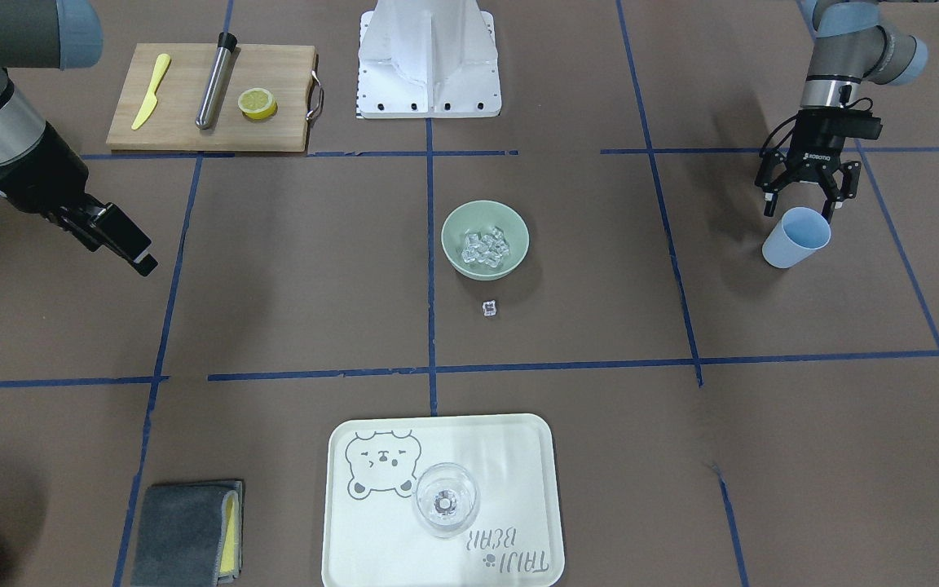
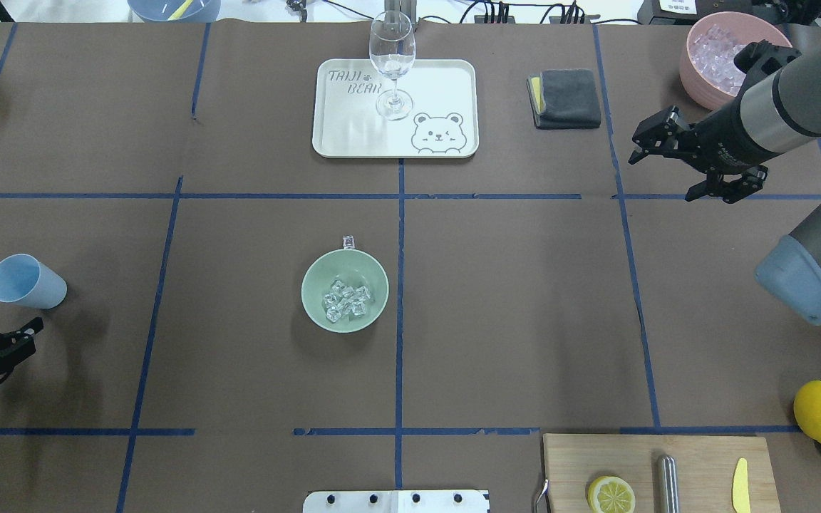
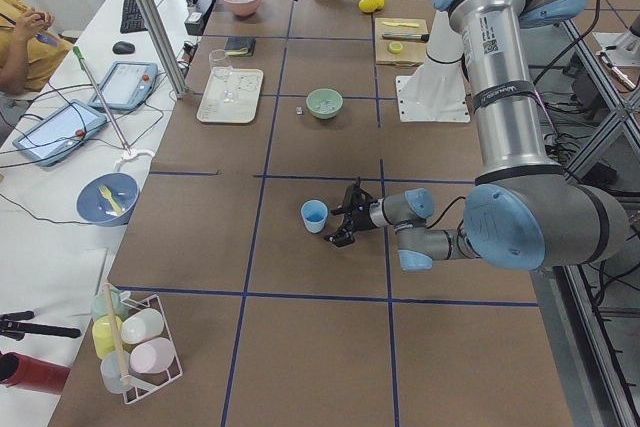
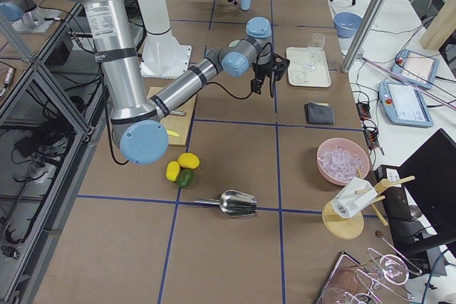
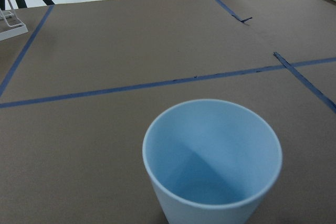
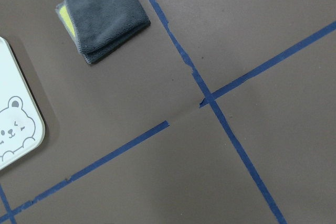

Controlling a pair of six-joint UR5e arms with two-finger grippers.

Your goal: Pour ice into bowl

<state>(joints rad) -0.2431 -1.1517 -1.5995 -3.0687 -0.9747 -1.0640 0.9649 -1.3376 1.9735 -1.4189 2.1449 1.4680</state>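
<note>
The pale green bowl (image 1: 447, 236) (image 2: 311, 281) stands at the table's middle with several clear ice cubes (image 1: 486, 247) (image 2: 346, 301) in it. One stray ice cube (image 1: 488, 308) (image 2: 348, 242) lies on the table just beside the bowl. The blue cup (image 1: 795, 237) (image 2: 26, 281) (image 5: 212, 161) stands upright and empty at the table's left. My left gripper (image 1: 801, 205) (image 2: 10, 318) is open and empty, just behind the cup and apart from it. My right gripper (image 2: 661, 173) (image 1: 131, 249) is open and empty, held above the table's far right, well away from the bowl.
A white tray (image 2: 446, 78) with a clear wine glass (image 2: 392, 64) stands at the far middle, with a grey cloth (image 2: 567, 97) to its right. A pink container of ice (image 2: 695, 75) is at the far right. A cutting board (image 1: 274, 122) with a lemon half, a metal rod and a yellow knife sits near the robot's base.
</note>
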